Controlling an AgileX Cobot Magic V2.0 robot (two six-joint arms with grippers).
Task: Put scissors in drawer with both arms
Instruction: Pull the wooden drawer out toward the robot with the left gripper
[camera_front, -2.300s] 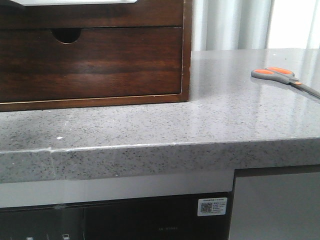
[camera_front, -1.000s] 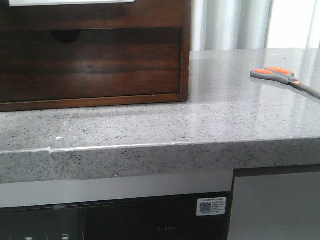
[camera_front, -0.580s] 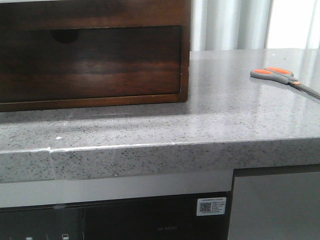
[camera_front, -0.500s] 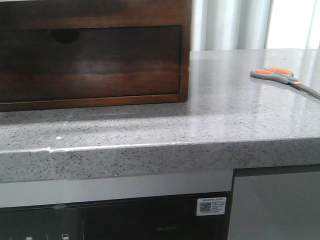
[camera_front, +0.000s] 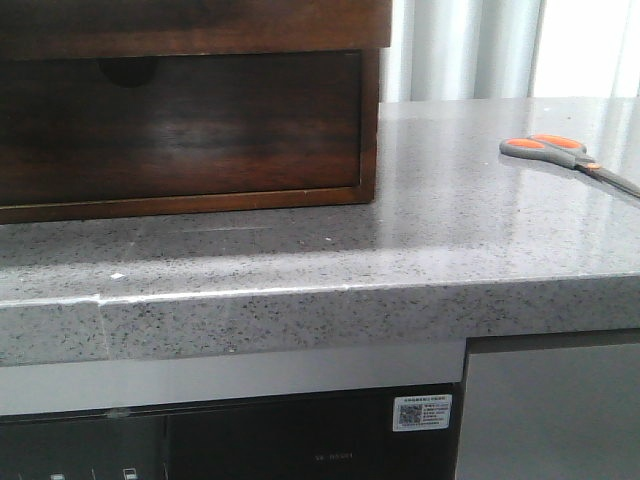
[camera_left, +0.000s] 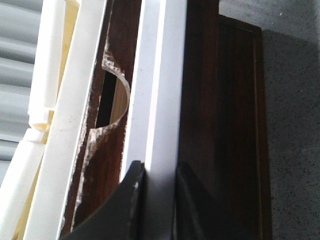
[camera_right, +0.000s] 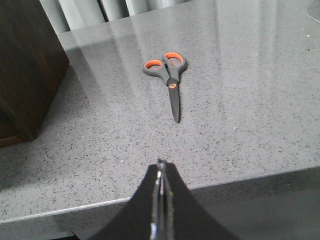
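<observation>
While the grey speckled countertop (camera_front: 470, 215) took up most of the room's foreground, the items upon it were as follows.

Wooden cabinet (camera_front: 371, 120): dark brown, at ten o'clock on the counter. Its lower drawer with a half-round finger notch (camera_front: 130, 70) sat shut in shadow.

Drawer (camera_front: 190, 25): glossy dark-brown front, above the notched one, overhanging the cabinet face, so apparently drawn out. Its pale whitish rim (camera_left: 160, 85) showed in the left wrist view.

Left gripper (camera_left: 156, 200): clamped on that pale rim, one dark finger either side of it.

Right gripper (camera_right: 160, 192): fingers pressed together on nothing, hovering over the counter's near edge.

Scissors (camera_front: 565, 155): orange-and-grey loops, slim grey blades, lying flat at two o'clock on the counter, well apart from cabinet and both grippers; from the right gripper, twelve o'clock.

Step in hand, by my reckoning: opening the drawer. To do it well, the pull should run straight along the drawer's travel, grip kept square on the rim, until the opening is wide enough for the blades; the right fingers must part before descending on the scissors.
</observation>
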